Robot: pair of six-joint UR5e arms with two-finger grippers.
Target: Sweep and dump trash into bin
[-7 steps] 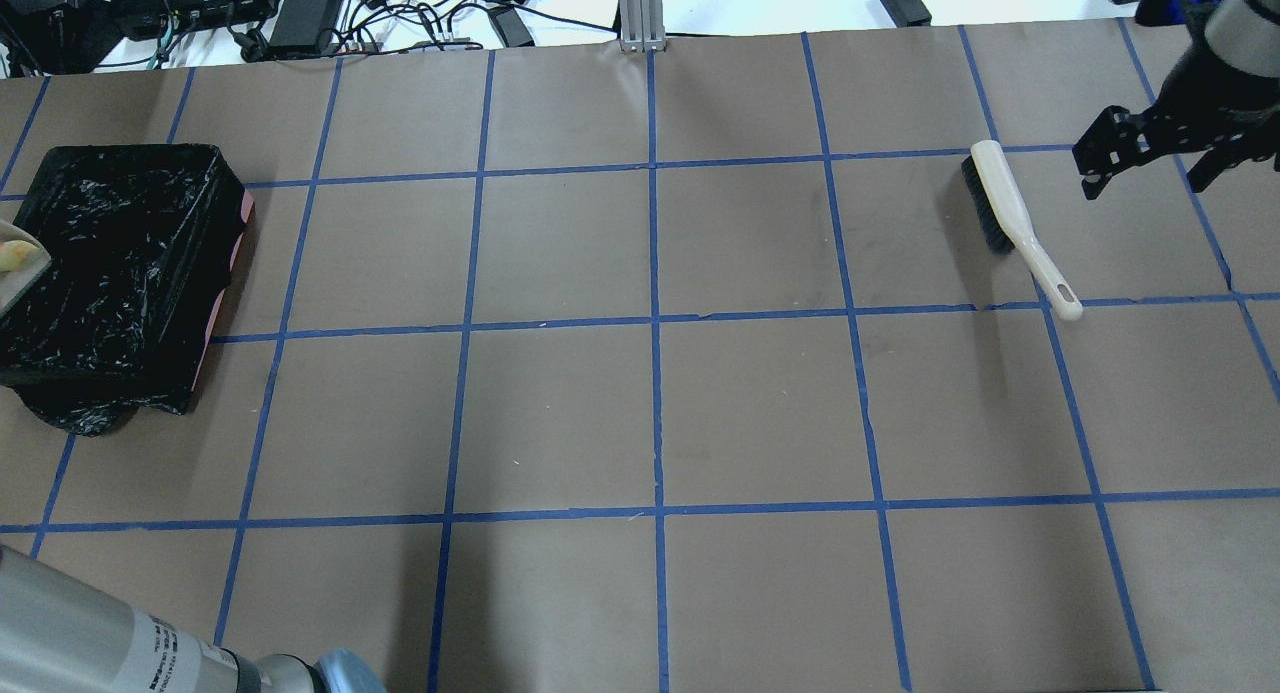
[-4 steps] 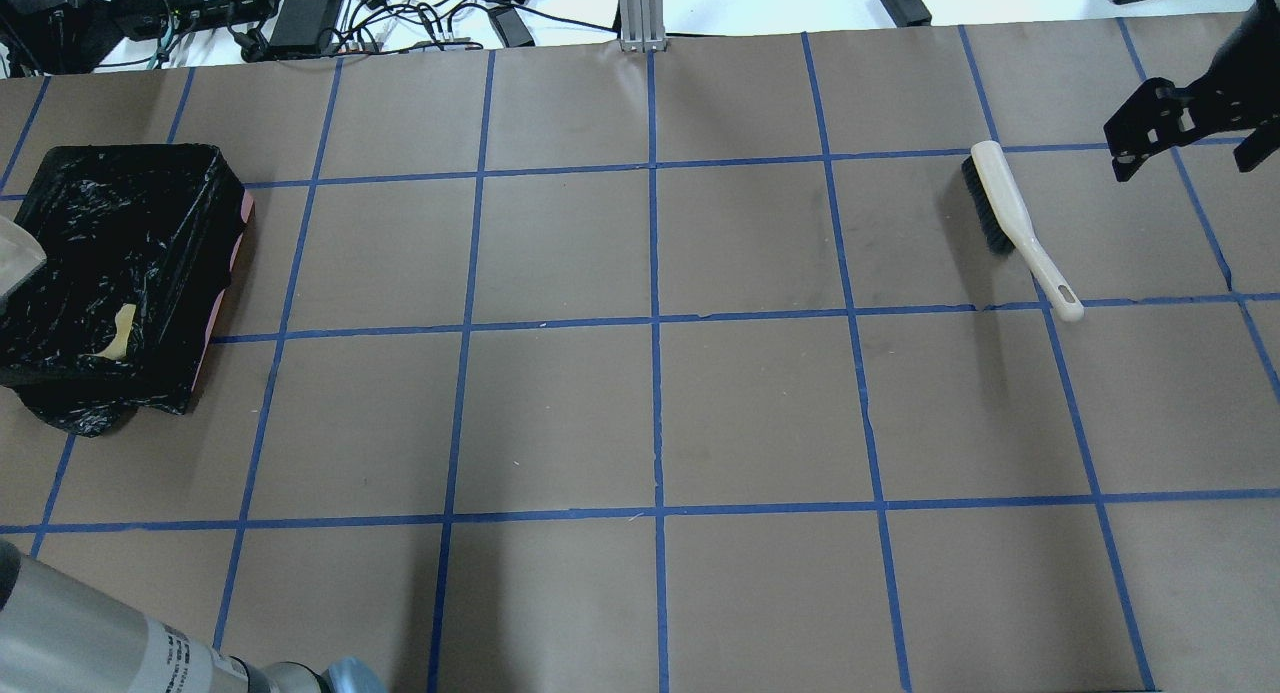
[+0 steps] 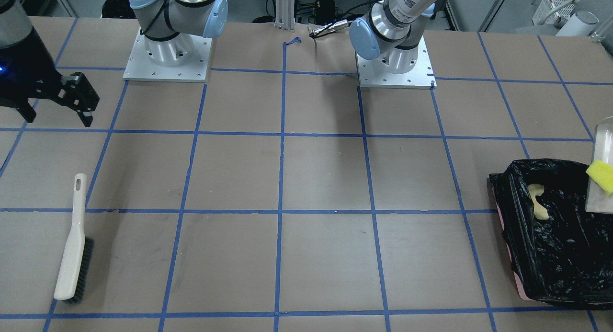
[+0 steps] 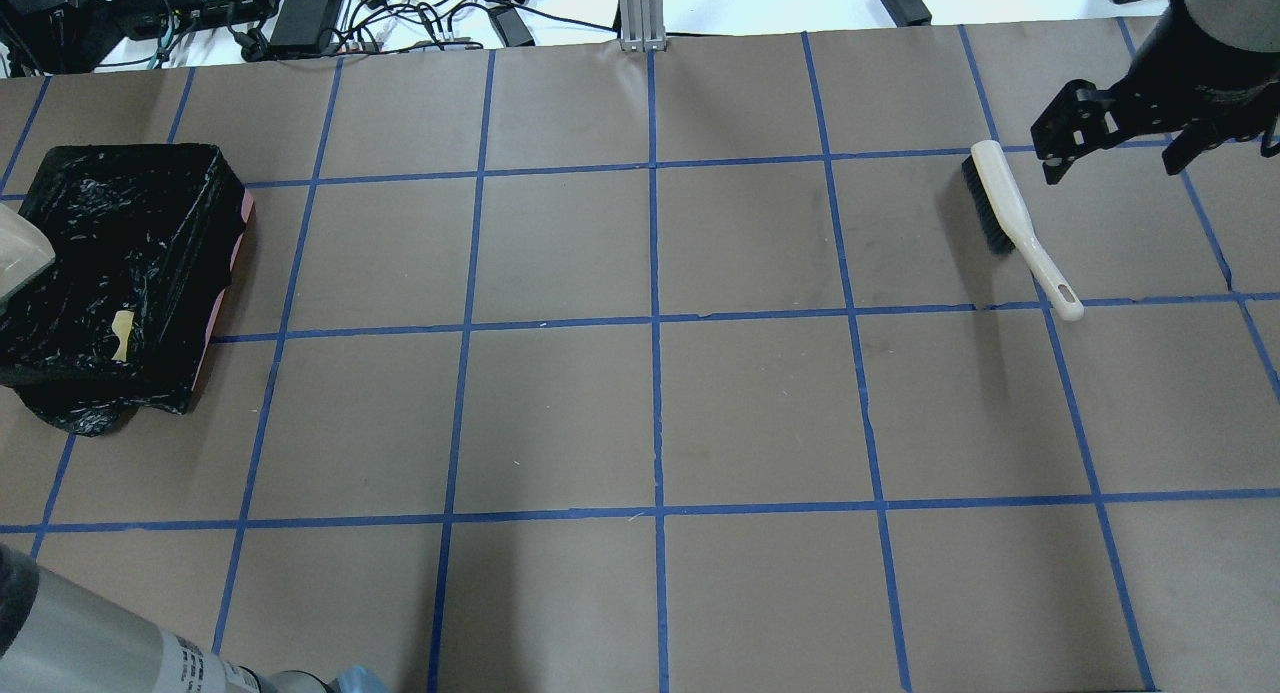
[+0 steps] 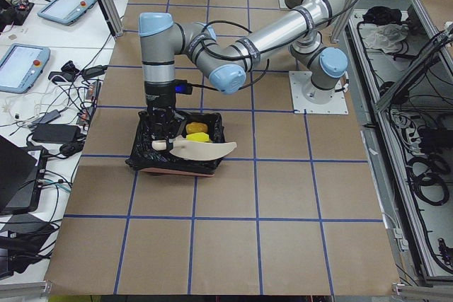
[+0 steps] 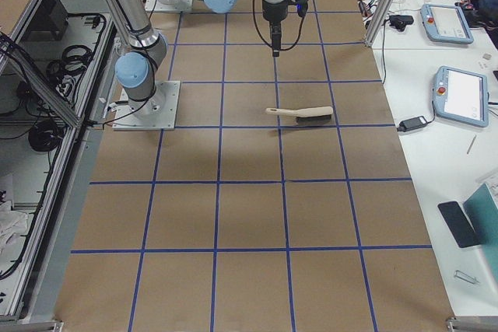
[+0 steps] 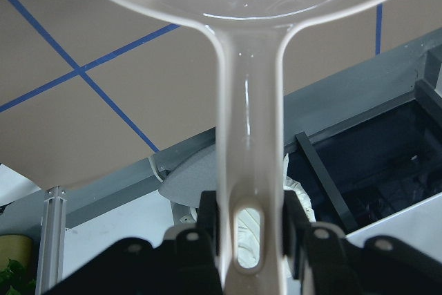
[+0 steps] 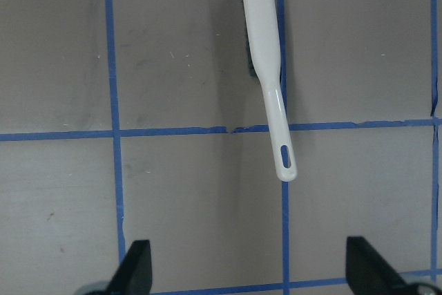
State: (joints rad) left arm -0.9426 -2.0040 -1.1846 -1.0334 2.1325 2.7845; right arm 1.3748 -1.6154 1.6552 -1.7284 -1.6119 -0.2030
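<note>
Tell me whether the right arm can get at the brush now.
Probably yes. The right pincer hangs open and empty close by the brush, with nothing between them.

Glossy black bin [image 3: 565, 255], yellow sponge [image 3: 601, 176], beige brush [image 3: 72, 250], blue-gridded brown table [image 3: 325, 178]

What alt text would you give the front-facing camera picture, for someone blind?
A tilted beige dustpan at the right edge holds a yellow sponge wedge over a black-lined bin, where a tan bread piece already lies. At far left, a brush lies on the gridded table near the robot's open, empty right gripper.
</note>
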